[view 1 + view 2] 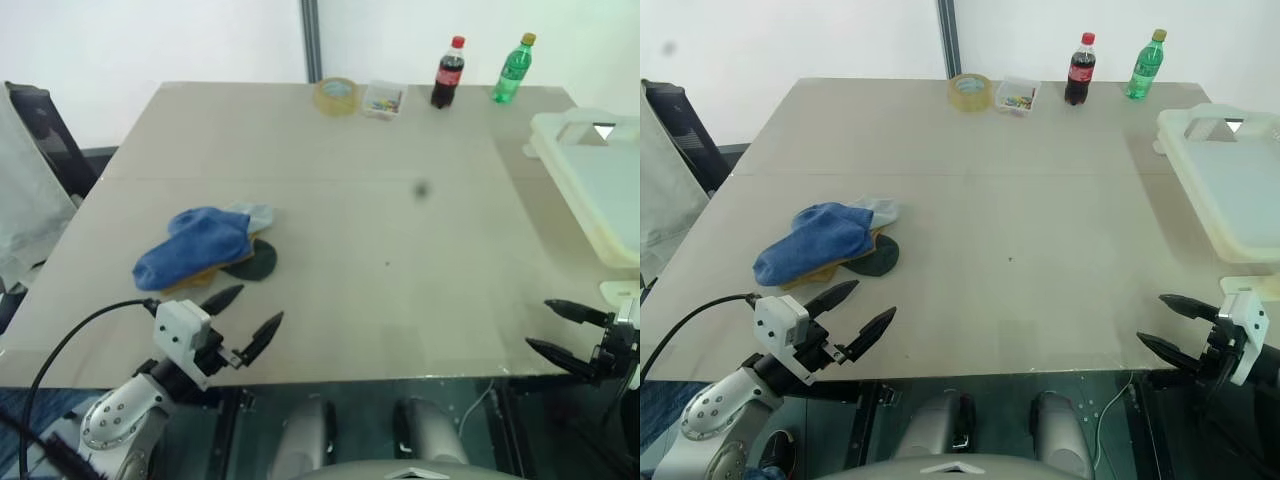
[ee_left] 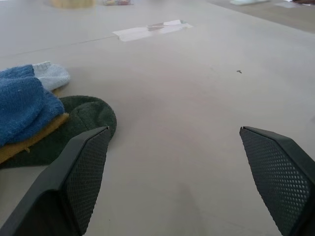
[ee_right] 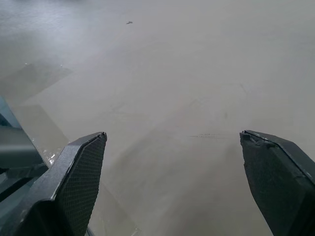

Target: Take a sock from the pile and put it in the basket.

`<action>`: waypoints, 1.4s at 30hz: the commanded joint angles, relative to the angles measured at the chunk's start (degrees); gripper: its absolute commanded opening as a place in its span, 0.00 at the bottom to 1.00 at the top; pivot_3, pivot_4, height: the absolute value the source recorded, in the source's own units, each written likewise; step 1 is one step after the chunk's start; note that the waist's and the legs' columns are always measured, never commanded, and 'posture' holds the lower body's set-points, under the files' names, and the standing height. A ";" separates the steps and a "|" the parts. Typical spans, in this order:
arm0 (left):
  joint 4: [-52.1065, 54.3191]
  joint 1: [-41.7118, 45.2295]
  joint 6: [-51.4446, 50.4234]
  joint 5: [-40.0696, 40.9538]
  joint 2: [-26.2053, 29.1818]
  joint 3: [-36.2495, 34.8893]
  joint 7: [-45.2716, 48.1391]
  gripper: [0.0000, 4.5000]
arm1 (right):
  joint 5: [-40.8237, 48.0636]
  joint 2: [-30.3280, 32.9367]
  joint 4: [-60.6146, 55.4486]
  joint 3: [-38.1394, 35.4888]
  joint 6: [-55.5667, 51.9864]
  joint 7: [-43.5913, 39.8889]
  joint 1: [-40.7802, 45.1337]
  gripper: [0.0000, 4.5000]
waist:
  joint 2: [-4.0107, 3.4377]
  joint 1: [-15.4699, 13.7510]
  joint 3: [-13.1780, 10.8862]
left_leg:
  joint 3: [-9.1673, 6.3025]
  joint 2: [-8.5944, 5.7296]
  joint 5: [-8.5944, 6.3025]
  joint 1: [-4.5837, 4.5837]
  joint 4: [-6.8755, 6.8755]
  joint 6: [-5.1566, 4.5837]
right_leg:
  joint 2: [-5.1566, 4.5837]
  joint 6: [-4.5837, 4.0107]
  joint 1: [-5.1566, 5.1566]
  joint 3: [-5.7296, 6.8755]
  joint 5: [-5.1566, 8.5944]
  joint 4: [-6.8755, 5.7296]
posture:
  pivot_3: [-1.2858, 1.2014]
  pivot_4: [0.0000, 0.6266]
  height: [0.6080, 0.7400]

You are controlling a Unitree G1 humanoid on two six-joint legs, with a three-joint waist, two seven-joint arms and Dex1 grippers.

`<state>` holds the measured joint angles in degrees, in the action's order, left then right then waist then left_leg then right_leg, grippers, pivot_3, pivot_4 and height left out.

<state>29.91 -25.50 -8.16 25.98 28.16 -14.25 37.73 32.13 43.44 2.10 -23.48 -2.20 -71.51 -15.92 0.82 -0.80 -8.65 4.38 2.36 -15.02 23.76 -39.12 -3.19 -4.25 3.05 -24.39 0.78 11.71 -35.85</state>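
The left end effector (image 1: 246, 316) hangs spread and empty at the counter (image 1: 400, 250) edge; the sock (image 1: 192, 248) tops the pile (image 1: 215, 255) just beyond it. I'd pinch only blue. The right end effector (image 1: 1168, 325) is spread too, with the basket (image 1: 1230, 190) beyond it.

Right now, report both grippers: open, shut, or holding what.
Left gripper: open, holding nothing, just short of the sock pile.
Right gripper: open, holding nothing, over the table's near edge.

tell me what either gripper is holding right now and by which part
Nothing is held. The left gripper and the right gripper are both open and empty; the blue sock lies on the pile, untouched.
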 commanded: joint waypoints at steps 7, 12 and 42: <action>-0.01 0.17 3.82 2.67 1.23 -1.87 5.41 1.00 | 0.44 0.18 -0.17 -2.67 1.90 0.09 -0.12 0.98 | -0.01 0.00 0.00 | 0.01 0.00 -0.01 0.00 0.00 0.01 | 0.00 0.02 -0.01 0.00 0.01 0.00 | 0.52 0.24 1.00; -1.04 1.09 4.40 1.90 0.80 -1.53 5.82 1.00 | 0.30 0.28 0.04 -2.56 2.35 -0.05 -0.18 0.98 | -0.01 -0.01 0.00 | 0.01 0.00 0.00 0.00 0.00 0.00 | 0.00 0.02 -0.01 0.00 0.01 0.00 | 0.52 0.24 1.00; -16.49 18.86 -0.88 -6.80 6.25 -2.17 -1.57 1.00 | 8.25 -0.70 -21.70 1.65 -3.39 -0.03 3.14 0.98 | -0.02 0.03 -0.02 | 0.05 0.02 0.02 -0.03 0.00 -0.01 | 0.08 -0.13 0.05 -0.02 -0.09 -0.04 | 0.52 0.24 1.00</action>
<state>13.60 -7.39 -8.87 20.48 33.85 -17.14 37.07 38.82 42.09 -16.00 -22.02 -4.46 -72.86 -13.55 0.80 -0.77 -8.67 4.42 2.38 -15.00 23.72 -39.12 -3.20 -4.17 2.92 -24.34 0.76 11.62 -35.91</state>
